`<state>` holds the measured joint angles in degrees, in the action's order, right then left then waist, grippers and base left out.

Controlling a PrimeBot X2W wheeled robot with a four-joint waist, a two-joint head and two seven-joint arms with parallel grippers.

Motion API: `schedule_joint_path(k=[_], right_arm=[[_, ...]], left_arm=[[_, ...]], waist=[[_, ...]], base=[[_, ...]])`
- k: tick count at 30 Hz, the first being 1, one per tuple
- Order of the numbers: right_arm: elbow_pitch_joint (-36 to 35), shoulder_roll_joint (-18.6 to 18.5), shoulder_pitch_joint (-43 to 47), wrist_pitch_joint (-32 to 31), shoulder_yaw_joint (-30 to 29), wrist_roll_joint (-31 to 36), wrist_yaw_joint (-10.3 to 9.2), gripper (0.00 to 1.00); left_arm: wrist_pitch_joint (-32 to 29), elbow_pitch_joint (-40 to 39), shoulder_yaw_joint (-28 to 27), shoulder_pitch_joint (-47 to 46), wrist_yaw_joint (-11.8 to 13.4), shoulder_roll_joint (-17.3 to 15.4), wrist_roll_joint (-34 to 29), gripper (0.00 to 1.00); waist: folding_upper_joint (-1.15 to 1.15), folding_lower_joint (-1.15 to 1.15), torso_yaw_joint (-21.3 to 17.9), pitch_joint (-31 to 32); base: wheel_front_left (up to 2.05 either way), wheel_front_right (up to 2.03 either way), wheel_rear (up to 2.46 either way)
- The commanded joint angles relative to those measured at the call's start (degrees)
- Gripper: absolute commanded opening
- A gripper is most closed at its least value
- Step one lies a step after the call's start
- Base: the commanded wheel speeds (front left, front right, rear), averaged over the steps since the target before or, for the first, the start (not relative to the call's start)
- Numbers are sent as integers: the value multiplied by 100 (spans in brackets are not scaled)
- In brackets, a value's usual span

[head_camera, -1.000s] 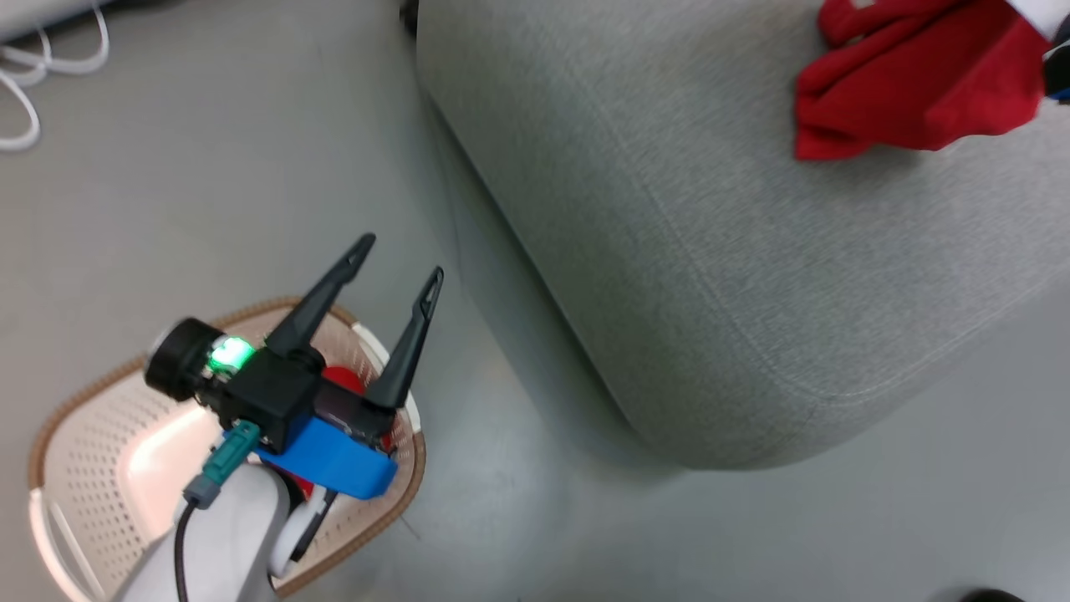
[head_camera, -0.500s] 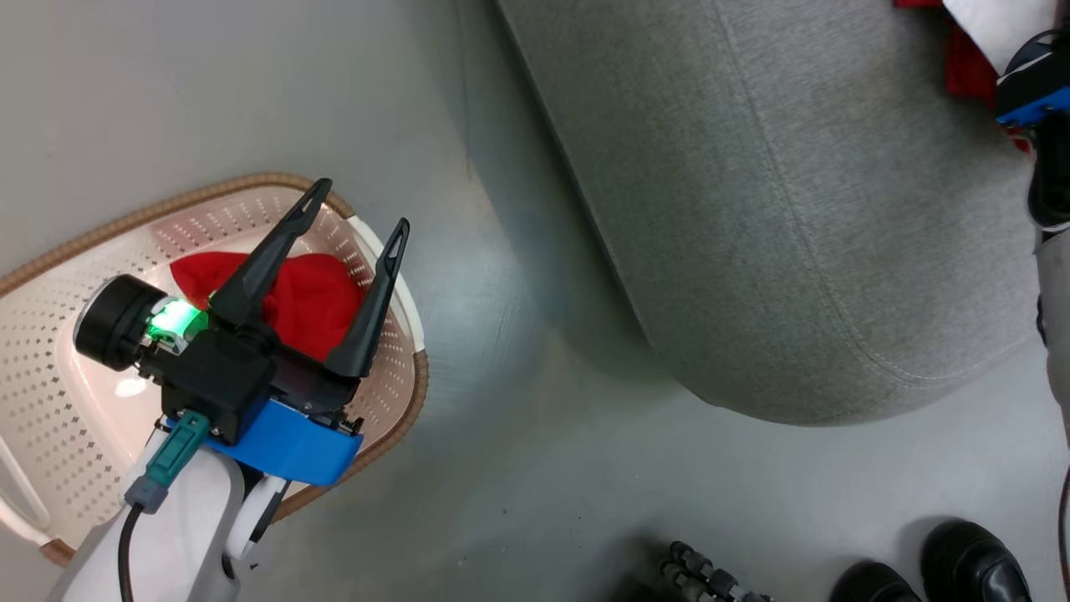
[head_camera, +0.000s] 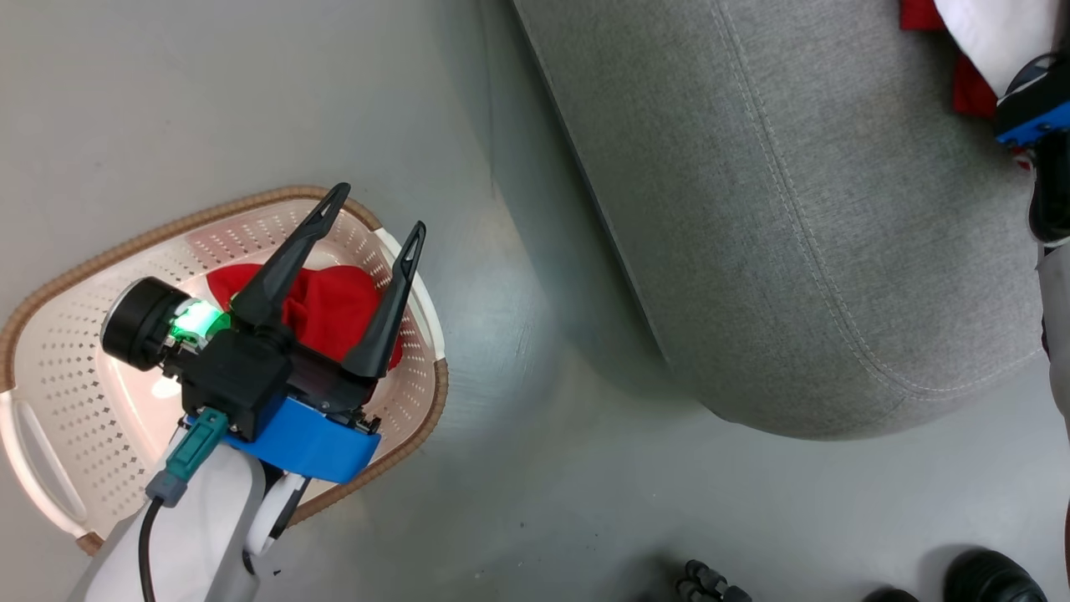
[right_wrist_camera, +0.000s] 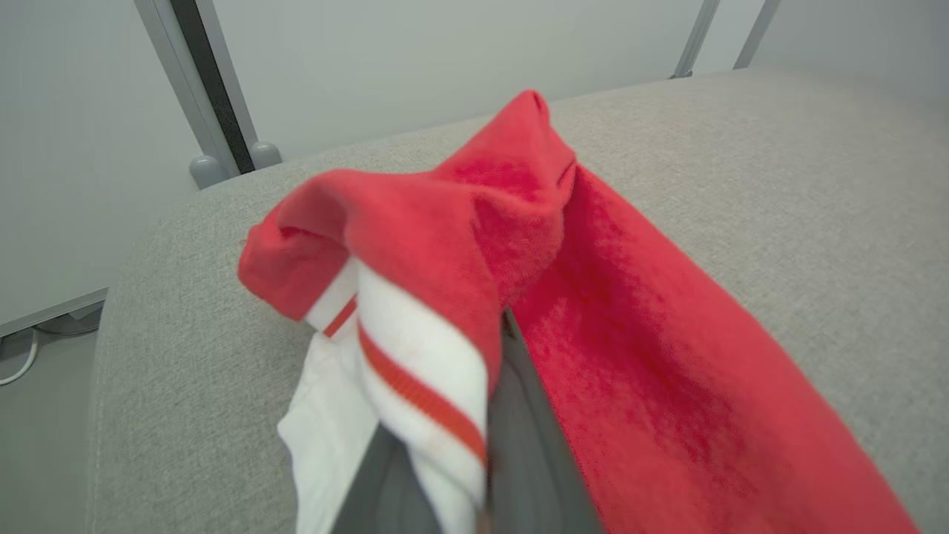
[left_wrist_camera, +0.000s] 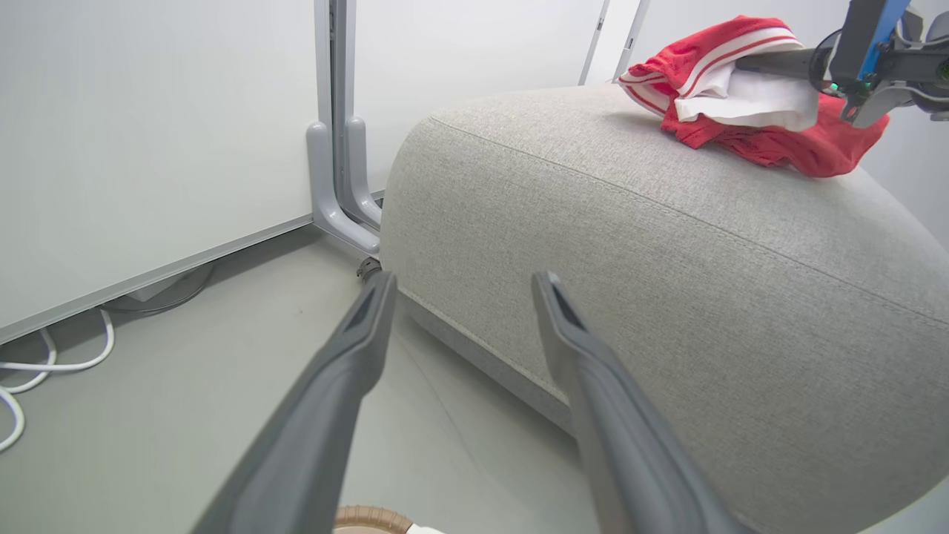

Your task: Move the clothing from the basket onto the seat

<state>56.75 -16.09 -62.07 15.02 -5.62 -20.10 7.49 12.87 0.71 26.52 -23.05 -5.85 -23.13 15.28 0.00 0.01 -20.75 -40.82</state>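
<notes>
My left claw [head_camera: 379,209] hangs open and empty. Directly beneath its fingers, a crumpled soft bright red garment [head_camera: 334,305] lies in the cream-white perforated plastic laundry basket [head_camera: 75,393]. It looks light, limp and not slippery, so I judge a deep pinch on its raised middle fold to be the best hold. My right claw [left_wrist_camera: 764,64] is closed on the red garment with white stripes and panel [left_wrist_camera: 741,104], which rests on the large light grey fabric sofa seat [head_camera: 794,251], beyond my left claw's fingertips.

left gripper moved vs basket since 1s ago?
Yes. Left gripper drew back: fingertips were well past the basket rim, now level with it.
</notes>
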Motion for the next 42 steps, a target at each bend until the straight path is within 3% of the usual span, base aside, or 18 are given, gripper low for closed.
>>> schedule_joint_path(k=[1, 12, 23, 30, 42], right_arm=[[30, -4, 78, 21, -12, 48, 1, 100], [128, 46, 520, 21, 157, 376, 1, 100], [-246, 80, 1541, 20, 392, 482, 1, 100], [-763, 148, 2320, 20, 556, 339, 1, 100], [-2006, 310, 3738, -125, 600, 523, 1, 100]], left_arm=[[50, 36, 1, -95, 13, 26, 24, 100], [229, 678, 110, 67, -41, 501, 203, 100], [238, 1076, -322, 608, -116, 1171, 310, 100], [239, 1309, -727, 1038, -161, 1537, 326, 100], [235, 1563, -1308, 1673, -180, 1757, 233, 100]], waist=[[0, -1, 13, 59], [0, -1, 177, 914], [0, -1, 474, 2235], [0, -1, 786, 2904], [0, -1, 1328, 3684]], base=[[0, 0, 0], [0, 0, 0], [0, 0, 0], [0, 0, 0], [0, 0, 0]])
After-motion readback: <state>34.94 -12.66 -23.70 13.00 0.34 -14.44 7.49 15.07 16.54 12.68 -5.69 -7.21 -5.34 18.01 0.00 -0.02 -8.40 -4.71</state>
